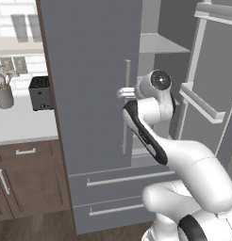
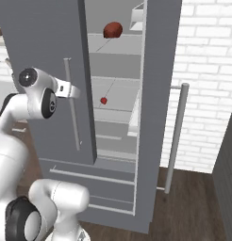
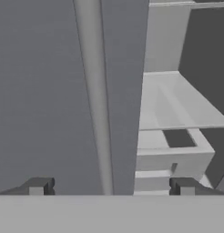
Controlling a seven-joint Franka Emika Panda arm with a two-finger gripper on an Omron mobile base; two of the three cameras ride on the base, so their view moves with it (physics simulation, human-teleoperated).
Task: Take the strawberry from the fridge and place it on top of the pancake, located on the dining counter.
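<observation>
Fridge (image 2: 47,42) right door swung open, left door shut. Strawberry (image 2: 103,100) on middle shelf (image 2: 120,96) inside, alone, near left edge of opening. Larger dark red lump (image 2: 112,29) on shelf above. Fingers (image 3: 111,186) spread wide, holding nothing, pointed at left door's thin silver handle (image 3: 96,100), handle between tips. Toaster (image 1: 41,92) and utensil cup (image 1: 3,94) on wall bench (image 1: 23,124) left of fridge.

The strawberry (image 2: 103,100) lies on a shelf (image 2: 119,100) inside the fridge (image 2: 47,70).

Arm raised and bent, hand (image 3: 111,186) wide open.
</observation>
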